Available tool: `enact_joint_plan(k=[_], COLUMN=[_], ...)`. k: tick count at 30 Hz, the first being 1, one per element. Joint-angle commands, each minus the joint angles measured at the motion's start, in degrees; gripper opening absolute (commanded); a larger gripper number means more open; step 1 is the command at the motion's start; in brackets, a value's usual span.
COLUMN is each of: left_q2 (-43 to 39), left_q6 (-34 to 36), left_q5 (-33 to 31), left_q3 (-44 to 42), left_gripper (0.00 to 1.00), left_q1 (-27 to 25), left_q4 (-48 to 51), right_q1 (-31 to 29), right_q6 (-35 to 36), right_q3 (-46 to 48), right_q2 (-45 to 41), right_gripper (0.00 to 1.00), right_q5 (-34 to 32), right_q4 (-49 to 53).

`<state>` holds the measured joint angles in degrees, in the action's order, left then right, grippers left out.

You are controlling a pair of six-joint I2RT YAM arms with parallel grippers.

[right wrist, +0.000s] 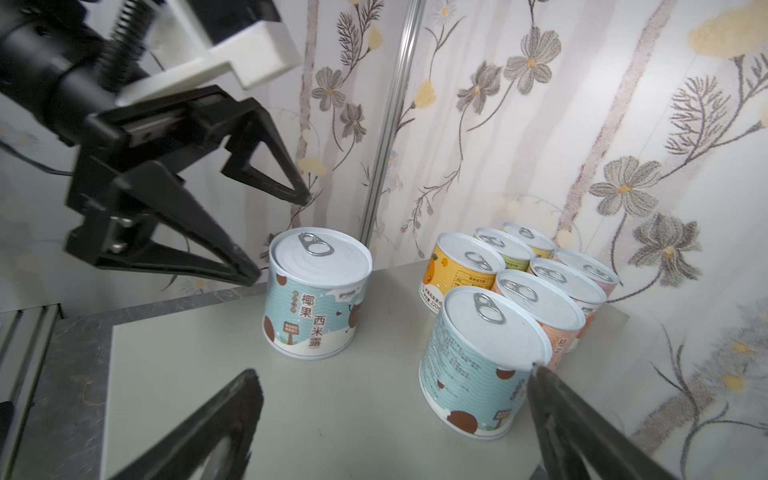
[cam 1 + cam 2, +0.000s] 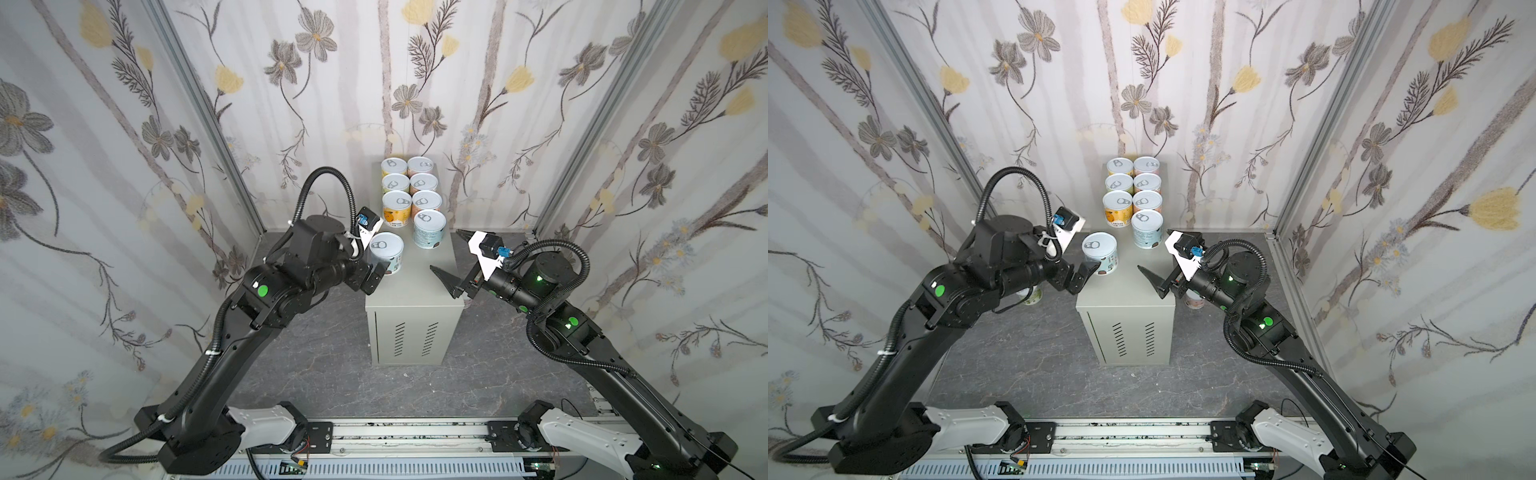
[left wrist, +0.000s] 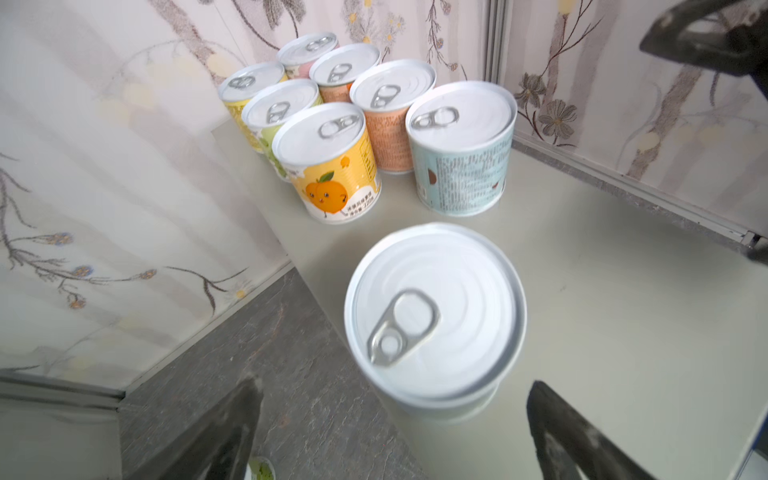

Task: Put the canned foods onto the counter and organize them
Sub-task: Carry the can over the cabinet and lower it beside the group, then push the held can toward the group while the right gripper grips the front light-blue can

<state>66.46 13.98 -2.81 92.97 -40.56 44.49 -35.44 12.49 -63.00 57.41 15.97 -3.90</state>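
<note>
**Mia:** Where are the cans?

**Ben:** Eight stand on the surface (image 2: 415, 286). Six sit in two tidy rows at the far end. A light blue can (image 2: 429, 228) comes next in the right row. The lone can (image 2: 386, 253), blue too, stands nearer, by the left edge.

**Mia:** Is anything holding it?

**Ben:** No. The left end effector (image 1: 277, 239) has its fingers wide apart, right beside the lone can. The right end effector (image 2: 444, 249) is wide apart too, empty, over the right side.

**Mia:** Any more?

**Ben:** Two on the floor (image 2: 324, 374): a greenish can (image 2: 1032, 296) under the left arm and a pale can (image 2: 1194, 300) under the right arm.

**Mia:** How do you grab one?

**Ben:** They look hard and smooth, maybe a bit heavy. I'd squeeze the round sides in the middle, not the lid, so it can't slip or tip.
</note>
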Motion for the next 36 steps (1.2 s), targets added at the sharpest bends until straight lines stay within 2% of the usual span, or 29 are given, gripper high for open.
enact_joint_plan(k=[1,5,13,23,27,36], left_q2=[-7.88,-13.09,-11.99,-8.20,-6.29,-3.71], left_q6=[0.95,2.45,5.02,5.17,2.21,0.88], left_q5=[-0.58,0.35,5.06,7.94,11.82,16.11], left_q3=[-11.10,-21.86,-27.57,-27.91,-25.98,-25.21], left_gripper=[1.00,1.00,0.99,0.89,0.76,0.74], left_q1=[0.19,0.25,0.33,2.18,5.22,7.33], left_q4=[-20.01,-28.79,-36.54,-38.78,-37.82,-39.16], right_q1=[0.01,-0.05,0.02,0.02,-0.01,0.02], right_q6=[-1.55,-3.15,-3.78,-4.62,-4.25,-2.85], right_q3=[2.23,3.26,0.19,0.30,-0.17,-0.54], right_q2=[-0.56,0.50,4.49,6.72,7.84,9.08], right_gripper=[1.00,1.00,1.00,1.00,1.00,1.00], right_q5=[-6.14,-6.66,-6.60,-7.84,-7.85,-8.67], right_q4=[-6.66,-9.38,-7.58,-9.91,-10.38,-10.10])
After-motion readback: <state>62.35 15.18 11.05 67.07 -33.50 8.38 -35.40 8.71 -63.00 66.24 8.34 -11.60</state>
